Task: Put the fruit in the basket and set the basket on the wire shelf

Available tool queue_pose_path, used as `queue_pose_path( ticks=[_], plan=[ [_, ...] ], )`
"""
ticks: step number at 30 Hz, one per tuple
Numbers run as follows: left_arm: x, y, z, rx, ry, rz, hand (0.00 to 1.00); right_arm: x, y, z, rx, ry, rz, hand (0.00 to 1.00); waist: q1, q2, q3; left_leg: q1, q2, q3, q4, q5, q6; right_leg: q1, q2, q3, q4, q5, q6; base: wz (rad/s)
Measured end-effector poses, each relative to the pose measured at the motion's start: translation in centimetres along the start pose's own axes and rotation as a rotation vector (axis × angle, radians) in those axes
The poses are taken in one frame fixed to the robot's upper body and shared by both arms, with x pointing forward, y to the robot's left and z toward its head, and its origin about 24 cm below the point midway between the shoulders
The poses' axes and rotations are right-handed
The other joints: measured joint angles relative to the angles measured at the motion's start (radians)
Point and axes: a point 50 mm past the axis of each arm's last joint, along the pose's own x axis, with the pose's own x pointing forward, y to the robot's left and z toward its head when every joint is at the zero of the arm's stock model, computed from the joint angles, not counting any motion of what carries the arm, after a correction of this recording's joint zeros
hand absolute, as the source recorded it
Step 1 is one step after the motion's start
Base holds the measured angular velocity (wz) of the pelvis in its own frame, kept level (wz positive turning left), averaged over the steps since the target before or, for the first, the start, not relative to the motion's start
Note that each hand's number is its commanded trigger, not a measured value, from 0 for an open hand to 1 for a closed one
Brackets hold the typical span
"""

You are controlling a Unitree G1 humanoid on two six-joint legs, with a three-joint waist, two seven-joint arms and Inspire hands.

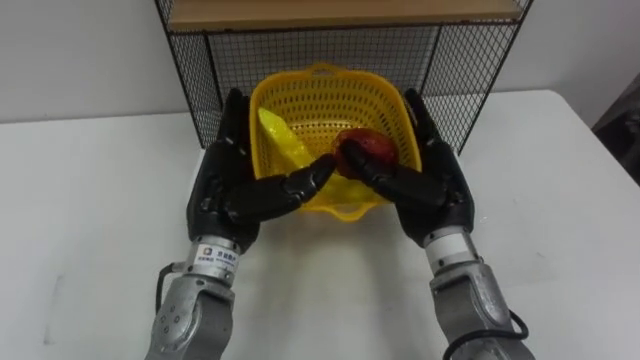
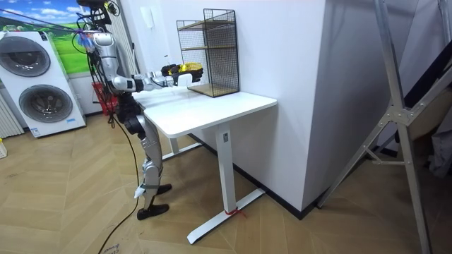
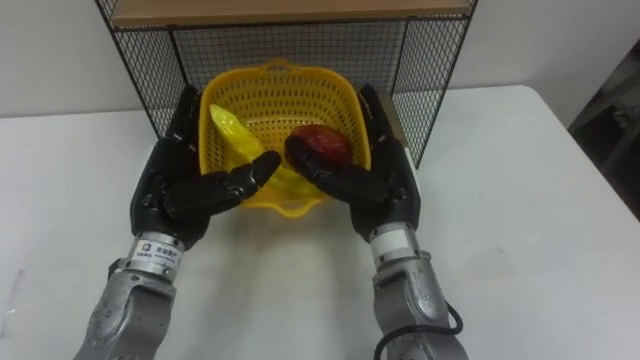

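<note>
A yellow plastic basket (image 1: 320, 72) sits between my two hands at the mouth of the black wire shelf (image 1: 196, 75). Inside it lie a yellow banana (image 1: 283, 145) on the left and a dark red fruit (image 1: 372, 148) on the right. My left hand (image 1: 232, 195) presses the basket's left side with straight fingers, its thumb stretched across the front wall. My right hand (image 1: 435, 190) mirrors it on the right side, the thumb reaching in front of the red fruit. In the room view the basket (image 2: 185, 68) appears slightly above the table, just before the shelf (image 2: 212, 49).
The shelf stands at the back of a white table (image 1: 90, 200), against the wall, with a wooden board (image 1: 340, 12) as its upper level. I stand at the table's edge; washing machines (image 2: 35, 77) stand behind me in the room view.
</note>
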Motion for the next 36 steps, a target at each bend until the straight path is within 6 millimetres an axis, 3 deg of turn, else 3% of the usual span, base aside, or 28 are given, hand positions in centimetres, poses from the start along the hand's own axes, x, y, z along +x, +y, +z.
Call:
queue_pose_path(
  ticks=[10,22,31,36],
  plan=[
    [0.0,-0.1,-0.1,0.074,0.016,-0.010,0.00,0.3,0.2,0.6,-0.071,-0.028,0.018,0.00,-0.005,0.006,-0.0024,0.017,0.022,0.000,-0.035,0.019,-0.012,0.044,0.026,-0.008,-0.102,0.058,-0.011,-0.03],
    [0.7,-0.4,-0.2,0.114,0.048,-0.009,0.00,0.4,-0.2,0.5,-0.065,-0.011,-0.031,0.00,-0.008,0.022,0.0007,0.051,0.020,0.003,-0.084,0.040,-0.021,0.067,0.027,-0.010,-0.126,0.068,-0.016,0.00],
    [4.8,-0.9,1.1,0.182,0.060,-0.013,0.00,4.2,-0.6,1.8,-0.102,0.038,-0.068,0.00,-0.010,0.017,0.0058,0.085,0.021,0.000,-0.115,0.056,-0.028,0.101,0.028,-0.031,-0.156,0.080,-0.025,0.01],
    [8.0,-0.8,0.9,0.154,0.117,0.065,0.00,6.5,-0.3,2.3,-0.072,0.066,-0.109,0.00,-0.007,0.013,0.0092,0.106,0.021,0.001,-0.127,0.067,-0.033,0.118,0.029,-0.029,-0.174,0.088,-0.031,0.00]
  ],
)
